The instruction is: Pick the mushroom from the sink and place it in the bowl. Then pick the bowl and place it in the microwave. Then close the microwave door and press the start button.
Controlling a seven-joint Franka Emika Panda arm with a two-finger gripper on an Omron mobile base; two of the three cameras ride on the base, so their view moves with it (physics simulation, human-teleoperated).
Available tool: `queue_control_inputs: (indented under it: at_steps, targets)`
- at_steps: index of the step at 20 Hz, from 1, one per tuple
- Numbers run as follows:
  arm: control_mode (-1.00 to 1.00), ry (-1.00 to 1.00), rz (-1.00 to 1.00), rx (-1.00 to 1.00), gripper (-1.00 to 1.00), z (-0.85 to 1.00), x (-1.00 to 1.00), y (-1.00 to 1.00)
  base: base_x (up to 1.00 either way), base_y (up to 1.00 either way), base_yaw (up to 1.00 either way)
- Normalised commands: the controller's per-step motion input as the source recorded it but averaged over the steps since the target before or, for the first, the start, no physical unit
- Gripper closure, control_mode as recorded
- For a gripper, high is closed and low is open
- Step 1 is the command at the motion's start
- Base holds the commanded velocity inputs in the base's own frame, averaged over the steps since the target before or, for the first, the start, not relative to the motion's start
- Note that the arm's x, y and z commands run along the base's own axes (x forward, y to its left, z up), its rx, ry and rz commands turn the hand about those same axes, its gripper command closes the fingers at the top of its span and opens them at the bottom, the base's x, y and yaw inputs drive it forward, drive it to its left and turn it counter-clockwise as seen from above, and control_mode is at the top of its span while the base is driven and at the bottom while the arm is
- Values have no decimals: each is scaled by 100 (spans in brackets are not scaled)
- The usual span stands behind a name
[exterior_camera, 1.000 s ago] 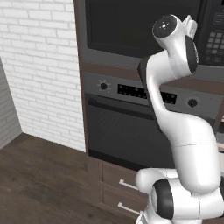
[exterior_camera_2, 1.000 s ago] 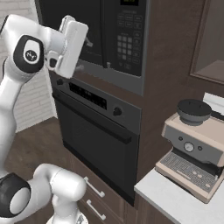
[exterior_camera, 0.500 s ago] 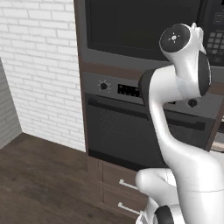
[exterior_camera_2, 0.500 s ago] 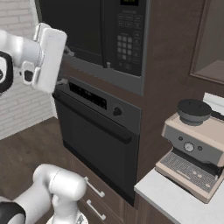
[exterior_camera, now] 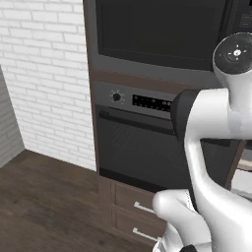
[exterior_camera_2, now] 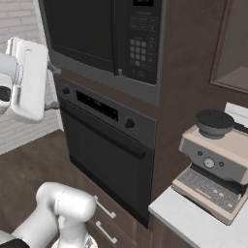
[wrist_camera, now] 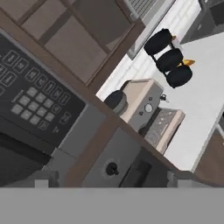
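Note:
The microwave (exterior_camera_2: 104,46) is built into the dark cabinet wall above the oven. Its door (exterior_camera: 162,32), a dark glass panel, lies flush with the front, and the keypad (exterior_camera_2: 140,48) runs down its right side. In the hand view the keypad (wrist_camera: 33,103) sits at the left. My gripper (wrist_camera: 111,180) stands open, its fingertips (wrist_camera: 43,179) faint and wide apart at the bottom with nothing between them. The hand hangs left of the oven front in the right base view. The mushroom, the sink and the bowl are out of view.
A wall oven (exterior_camera_2: 109,145) with knobs and a bar handle sits under the microwave, with drawers (exterior_camera: 140,211) below. A coffee machine (exterior_camera_2: 213,160) stands on the white counter (exterior_camera_2: 193,225) to the right. A white brick wall (exterior_camera: 44,88) and wooden floor (exterior_camera: 44,206) lie to the left.
The arm has swung away from the microwave front: the hand has travelled left and down in the right base view. The jaws have stayed open. The base has not moved.

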Motion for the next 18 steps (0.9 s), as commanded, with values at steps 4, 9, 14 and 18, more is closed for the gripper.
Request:
queue_control_inputs:
  at_steps: [4,9,14,18]
  targets:
    - [-100,21,25,-31,100,0,-58,-2,0,0,0]
    - [-100,16,21,-30,100,-11,-33,-8,0,0,0]
    - [-100,2,15,-41,100,-19,-19,0,0,0,0]
    - [-100,-1,9,-41,100,-8,-16,0,0,0,0]
